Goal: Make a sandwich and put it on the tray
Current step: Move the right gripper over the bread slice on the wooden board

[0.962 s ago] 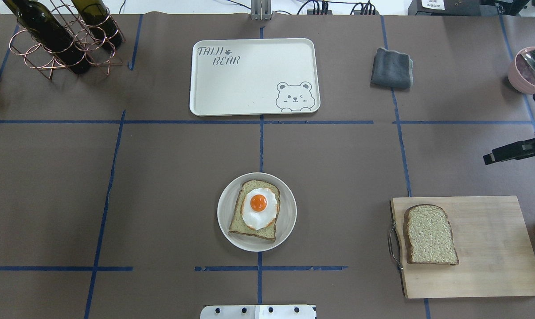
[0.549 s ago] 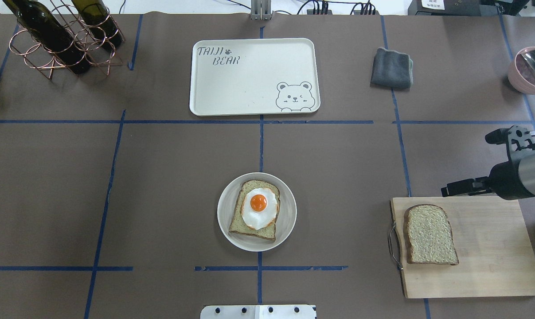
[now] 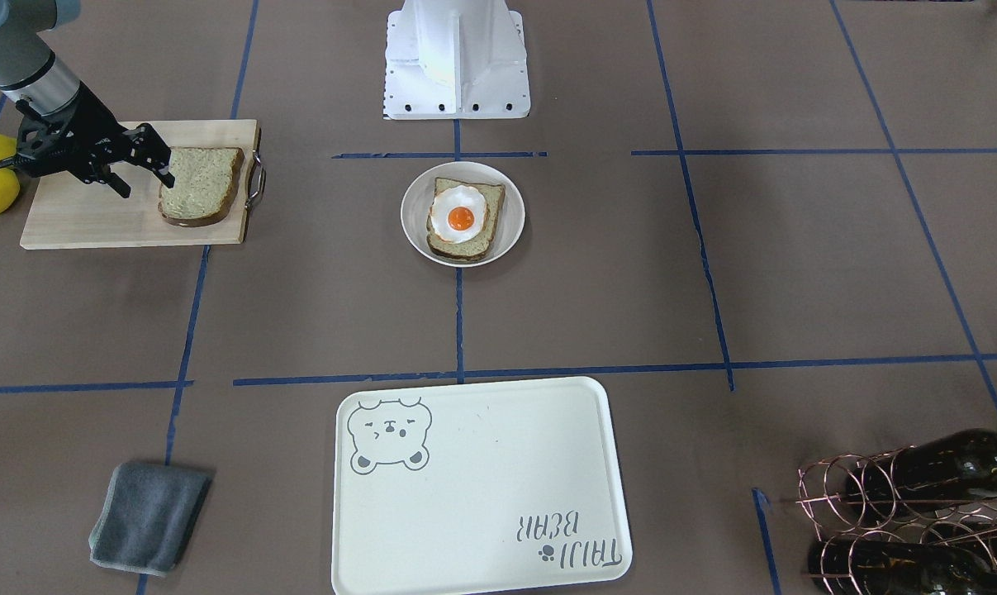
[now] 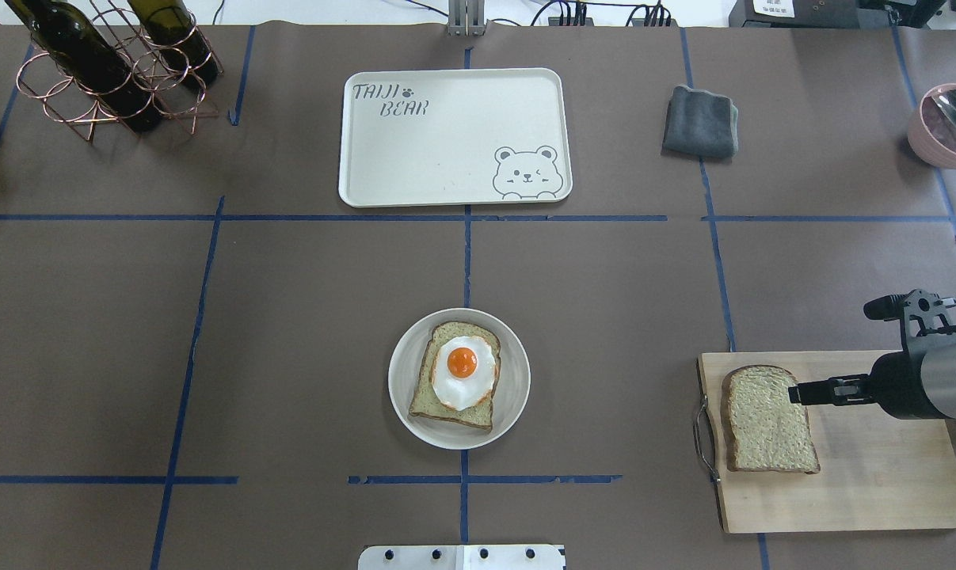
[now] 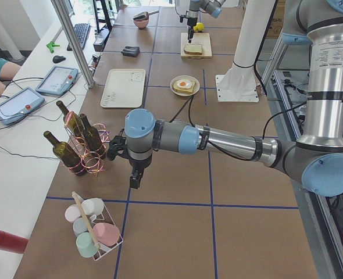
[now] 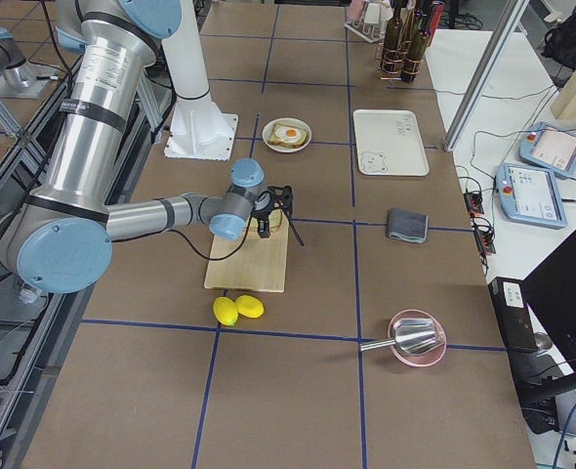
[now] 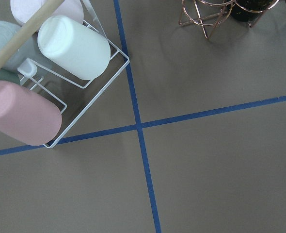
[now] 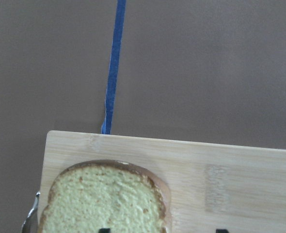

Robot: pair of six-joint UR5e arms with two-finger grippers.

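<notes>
Silver arms [image 6: 93, 107], pale-blue joint caps [image 6: 61, 256] — black right gripper [image 3: 146, 183].

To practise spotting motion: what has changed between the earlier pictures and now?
The right tool swung in from the table's right edge to the bread slice on the cutting board, open, gripping nothing. Slice, plate, egg and tray stayed put.

The near left arm [image 5: 229, 141] reaches over the brown table [image 5: 247, 226] from the right edge, and its left gripper [image 5: 135, 179] points down just beside the copper rack of wine bottles [image 5: 78, 145]; if its fingers are apart, one cannot tell. Closer to the camera stands a white wire rack [image 5: 120, 237] with pastel cups [image 5: 93, 206]. Far behind lie the tray [image 5: 124, 88], the plate [image 5: 175, 87] with a bread slice [image 5: 191, 82] and the egg [image 5: 183, 85], and the cutting board [image 5: 204, 39] with the second bread slice [image 5: 193, 50], over which hangs the right gripper [image 5: 190, 24].
</notes>
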